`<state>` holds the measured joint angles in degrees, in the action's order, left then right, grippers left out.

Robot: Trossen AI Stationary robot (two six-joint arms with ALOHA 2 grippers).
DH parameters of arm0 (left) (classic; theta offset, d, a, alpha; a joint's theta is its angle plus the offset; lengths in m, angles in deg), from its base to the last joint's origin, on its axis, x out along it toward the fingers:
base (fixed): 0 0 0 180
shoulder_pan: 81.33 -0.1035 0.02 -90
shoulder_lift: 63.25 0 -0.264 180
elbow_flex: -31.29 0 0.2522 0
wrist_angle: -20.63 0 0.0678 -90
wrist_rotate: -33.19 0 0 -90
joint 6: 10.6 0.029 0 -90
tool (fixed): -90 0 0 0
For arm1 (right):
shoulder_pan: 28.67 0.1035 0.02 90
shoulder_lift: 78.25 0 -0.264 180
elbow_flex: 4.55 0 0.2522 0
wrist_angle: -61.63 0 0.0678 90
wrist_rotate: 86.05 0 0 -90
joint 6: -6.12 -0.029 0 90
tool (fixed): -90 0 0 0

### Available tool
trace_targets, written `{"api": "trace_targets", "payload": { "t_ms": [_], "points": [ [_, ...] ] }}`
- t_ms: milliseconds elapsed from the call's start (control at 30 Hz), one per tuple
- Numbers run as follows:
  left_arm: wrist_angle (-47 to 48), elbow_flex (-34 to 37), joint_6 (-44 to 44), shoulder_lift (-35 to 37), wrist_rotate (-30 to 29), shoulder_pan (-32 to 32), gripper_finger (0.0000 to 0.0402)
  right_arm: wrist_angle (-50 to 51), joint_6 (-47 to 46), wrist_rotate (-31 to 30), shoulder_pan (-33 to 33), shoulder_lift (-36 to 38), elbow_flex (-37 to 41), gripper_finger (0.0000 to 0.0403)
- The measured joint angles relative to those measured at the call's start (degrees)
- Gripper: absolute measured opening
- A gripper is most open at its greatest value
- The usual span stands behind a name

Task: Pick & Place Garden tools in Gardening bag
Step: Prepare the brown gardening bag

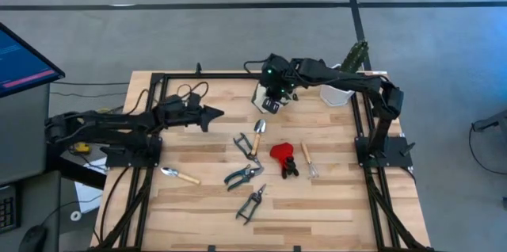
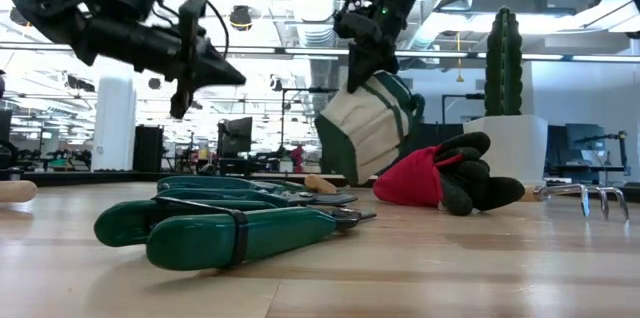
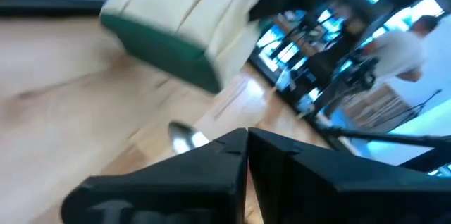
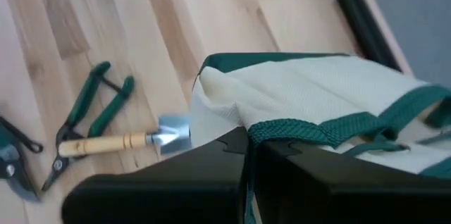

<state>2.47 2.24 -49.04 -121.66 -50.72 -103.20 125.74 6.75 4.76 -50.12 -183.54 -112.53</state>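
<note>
Cream gardening bag (image 1: pixel 269 96) hangs tilted from the right gripper's (image 1: pixel 272 93) clamped jaws; left gripper (image 1: pixel 215 112) hovers, jaws closed empty.

I see a cream bag (image 4: pixel 331 94) trimmed in dark green, green-handled shears (image 2: pixel 235 228) on my pale striped wood worktop (image 1: pixel 333 196), a red glove (image 1: pixel 282 154) with black fingers, a silver trowel (image 4: pixel 123 141) with a light wooden handle, and both black grippers.

Cream-green gardening bag (image 1: pixel 268 97) tilted; garden tools (image 1: pixel 252 162) lie scattered.
</note>
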Motion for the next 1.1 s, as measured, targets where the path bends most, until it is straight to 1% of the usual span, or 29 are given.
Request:
{"api": "trace_targets", "payload": {
  "t_ms": [100,267,467,600,800,900,1000,1100],
  "points": [
    [-0.04,0.0,0.0,2.64,0.0,0.0,0.0002,2.34,0.97,0.01,0.16,-1.67,0.09,0.0],
    [0.3,0.02,0.0,3.76,0.0,0.0,0.0002,1.17,2.6,0.01,1.44,-5.28,-0.72,0.0],
    [2.13,0.07,0.0,3.12,0.0,0.0,0.0002,1.99,5.84,0.18,3.46,-10.4,-6.86,0.0],
    [4.67,0.07,0.0,3.14,0.0,0.02,0.0002,4.81,7.89,0.21,4.07,-14.29,-12.18,0.0],
    [5.2,0.07,0.0,3.14,0.0,0.02,0.0002,11.23,11.77,0.06,4.93,-19.82,-20.64,0.0],
    [5.46,0.07,0.02,3.14,0.0,0.02,0.0002,12.43,13.04,-0.57,5.73,-22.06,-24.27,0.0],
    [6.08,0.07,0.4,3.14,0.0,0.02,0.0002,13.89,13.21,-0.84,6.17,-23.57,-27.04,0.0],
    [6.53,0.07,0.6,3.14,0.0,0.01,0.0002,13.45,13.49,-0.82,6.18,-23.55,-27.48,0.0]
  ]
}}
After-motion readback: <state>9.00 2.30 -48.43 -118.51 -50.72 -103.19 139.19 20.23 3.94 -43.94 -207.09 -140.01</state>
